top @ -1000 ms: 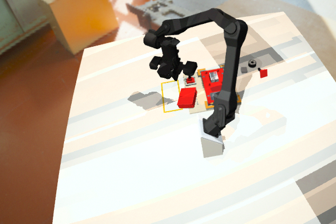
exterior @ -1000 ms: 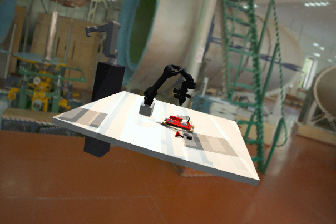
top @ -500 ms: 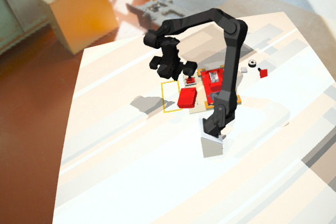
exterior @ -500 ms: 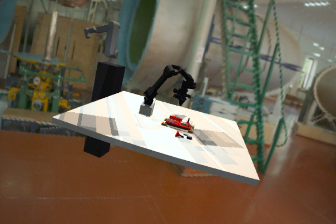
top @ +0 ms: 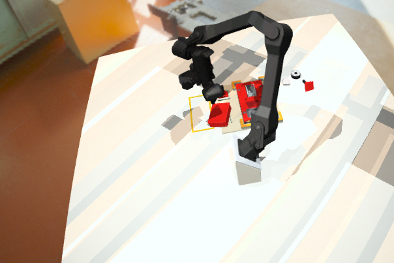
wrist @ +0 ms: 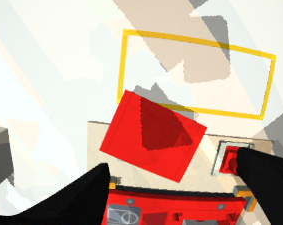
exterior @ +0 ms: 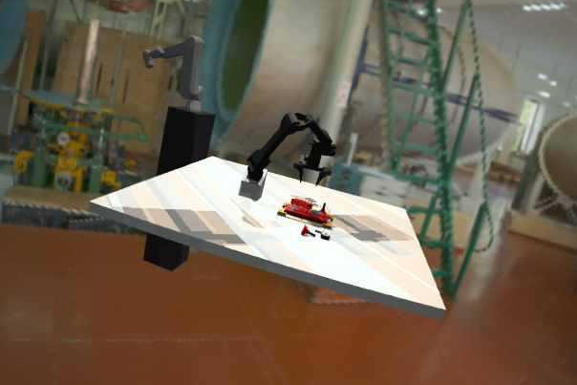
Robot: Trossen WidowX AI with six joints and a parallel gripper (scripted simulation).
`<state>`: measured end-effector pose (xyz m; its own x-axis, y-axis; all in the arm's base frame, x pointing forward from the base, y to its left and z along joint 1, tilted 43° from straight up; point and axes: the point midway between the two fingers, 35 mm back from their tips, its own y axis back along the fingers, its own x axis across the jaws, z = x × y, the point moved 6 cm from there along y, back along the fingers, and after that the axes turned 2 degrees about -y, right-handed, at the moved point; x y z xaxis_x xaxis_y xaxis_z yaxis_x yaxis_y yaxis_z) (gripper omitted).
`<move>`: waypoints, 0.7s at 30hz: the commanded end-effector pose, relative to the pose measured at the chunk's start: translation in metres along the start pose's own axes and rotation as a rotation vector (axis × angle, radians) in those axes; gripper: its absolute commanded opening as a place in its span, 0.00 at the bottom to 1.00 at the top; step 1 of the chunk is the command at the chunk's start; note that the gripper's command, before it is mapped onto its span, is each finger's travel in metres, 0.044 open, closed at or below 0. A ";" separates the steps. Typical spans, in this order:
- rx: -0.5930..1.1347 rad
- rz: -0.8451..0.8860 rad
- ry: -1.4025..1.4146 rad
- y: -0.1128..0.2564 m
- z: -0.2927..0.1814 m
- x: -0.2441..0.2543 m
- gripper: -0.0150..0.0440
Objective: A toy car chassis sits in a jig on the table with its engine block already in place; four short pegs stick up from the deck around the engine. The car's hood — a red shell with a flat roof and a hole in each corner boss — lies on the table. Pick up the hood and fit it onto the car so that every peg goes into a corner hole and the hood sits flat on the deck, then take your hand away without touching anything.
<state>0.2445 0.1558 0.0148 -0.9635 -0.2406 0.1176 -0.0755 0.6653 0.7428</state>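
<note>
The red hood (top: 219, 115) (exterior: 300, 202) (wrist: 158, 136) lies with a broad flat face up, turned askew, over the edge of the beige board beside the chassis. Its corner holes are not visible. The red chassis (top: 240, 97) (exterior: 306, 212) (wrist: 161, 197) sits in the jig with orange corners (top: 245, 123) (wrist: 244, 192). The wrist view cuts it off at the bottom, and the arm covers part of it in the top view. Small round grey spots show on its deck; I cannot count the pegs. My gripper (exterior: 309, 183) (wrist: 174, 163) is open and empty, above the hood and not touching it.
A yellow outline (top: 191, 115) (wrist: 122, 64) lies beside the hood. The beige board (top: 228, 129) (wrist: 96, 134) carries a small red part (wrist: 229, 160) in a grey frame. Beyond the chassis lie a black wheel (top: 295, 74), a red piece (top: 308, 86) and a whitish piece (top: 286, 81).
</note>
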 end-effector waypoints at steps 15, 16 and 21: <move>0.004 -0.001 -1.358 -0.018 -0.017 0.006 1.00; 0.005 -0.001 -1.431 -0.019 -0.018 0.006 1.00; 0.008 -0.001 -1.793 -0.024 -0.023 0.008 1.00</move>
<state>0.2442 0.1323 0.0103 -0.5057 0.6177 -0.6023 -0.0639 0.6694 0.7401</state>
